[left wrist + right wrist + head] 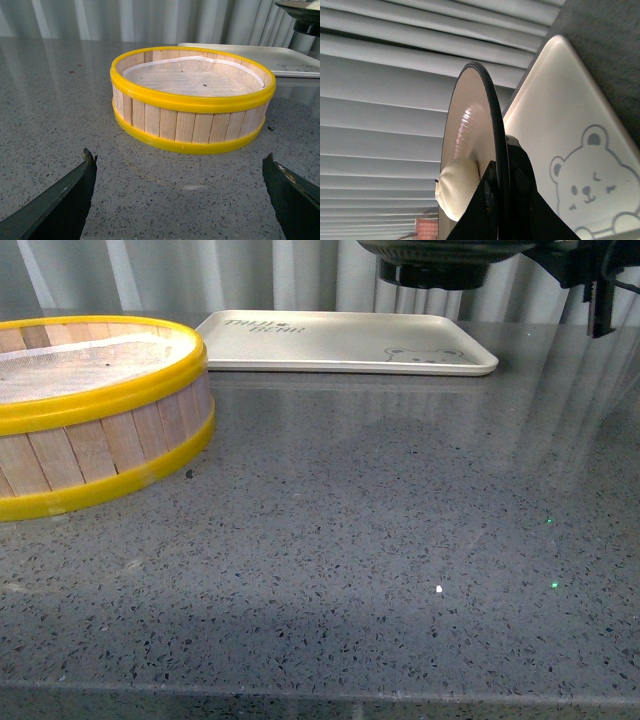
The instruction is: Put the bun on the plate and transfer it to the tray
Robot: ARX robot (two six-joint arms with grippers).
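Above tray (350,345): plate (470,125) bearing 1 bun (455,192) is clamped at rim by right gripper (501,167); transfer step, lowering judged next.

The left pincer (178,167) was spread wide, its two dark tips well apart and low over the grey speckled desk (55,110). Ahead of it a round wooden steamer basket (192,125) with yellow bands stood on the desk, a white mesh liner (192,80) lying flat inside. Beyond the basket lay the cream tray (290,57). Past that, the plate (302,10) showed a dark edge, cut off. Pale vertical slats (150,20) closed the background.
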